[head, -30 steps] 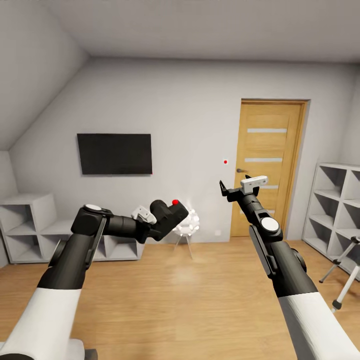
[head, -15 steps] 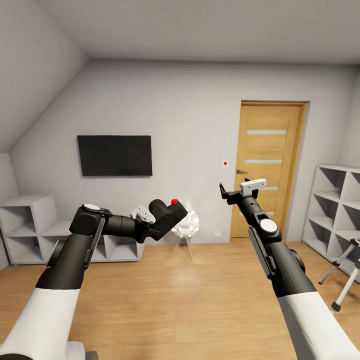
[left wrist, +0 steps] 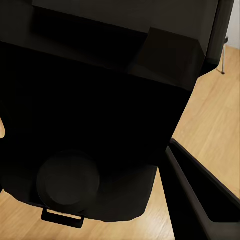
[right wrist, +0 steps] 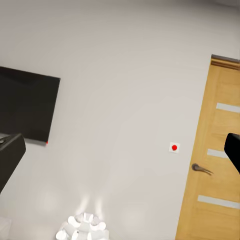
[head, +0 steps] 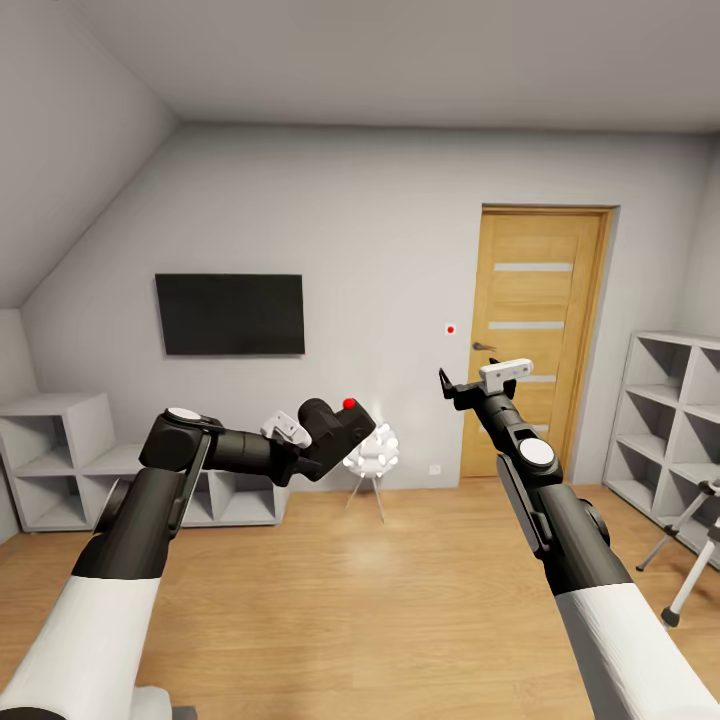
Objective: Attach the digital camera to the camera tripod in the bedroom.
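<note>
- The left pincer was clamped on the camera, carrying it.
- The right pincer was spread, empty.
- The tripod stood far to its right; next, probably turn toward it.

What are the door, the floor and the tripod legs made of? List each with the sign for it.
Door: looks like oak-toned wood, satin finish; visible grain, with pale frosted strips, probably glass.
Floor: light wood planks, slightly glossy; board seams and a soft sheen near the lamp.
Camera tripod legs: seemingly silver-grey metal with black feet; smooth tubes. Being a render, all this is appearance alone.
</note>
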Available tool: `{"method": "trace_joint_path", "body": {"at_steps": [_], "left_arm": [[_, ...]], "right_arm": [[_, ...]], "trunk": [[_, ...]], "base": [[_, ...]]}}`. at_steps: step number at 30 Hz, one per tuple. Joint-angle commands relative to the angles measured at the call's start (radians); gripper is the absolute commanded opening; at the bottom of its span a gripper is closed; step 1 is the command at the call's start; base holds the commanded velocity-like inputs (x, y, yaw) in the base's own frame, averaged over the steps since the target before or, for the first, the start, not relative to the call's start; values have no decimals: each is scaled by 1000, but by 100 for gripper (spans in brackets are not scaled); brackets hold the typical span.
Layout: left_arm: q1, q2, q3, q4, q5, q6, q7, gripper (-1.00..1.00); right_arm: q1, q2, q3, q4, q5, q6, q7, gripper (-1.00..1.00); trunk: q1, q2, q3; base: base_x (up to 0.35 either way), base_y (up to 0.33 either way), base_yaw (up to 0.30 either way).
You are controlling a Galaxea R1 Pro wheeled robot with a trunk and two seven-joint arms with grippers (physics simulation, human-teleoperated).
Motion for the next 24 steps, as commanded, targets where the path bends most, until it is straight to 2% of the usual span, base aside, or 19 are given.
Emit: {"method": "trace_joint_path", "body": {"at_steps": [1, 24], "left_arm": [[-1, 0, -1, -1, -11, 9, -13, -100], [-1, -1, -3, -2, -11, 9, -13, -100]], "right_arm": [[-1, -1, 0, -2, 8, 6, 2, 100], [-1, -1, 0, -2, 8, 6, 2, 100]], "trunk": [[-4, 6, 2], [-92, 167, 74]], "base": [[0, 0, 0], [0, 0, 0]]}}
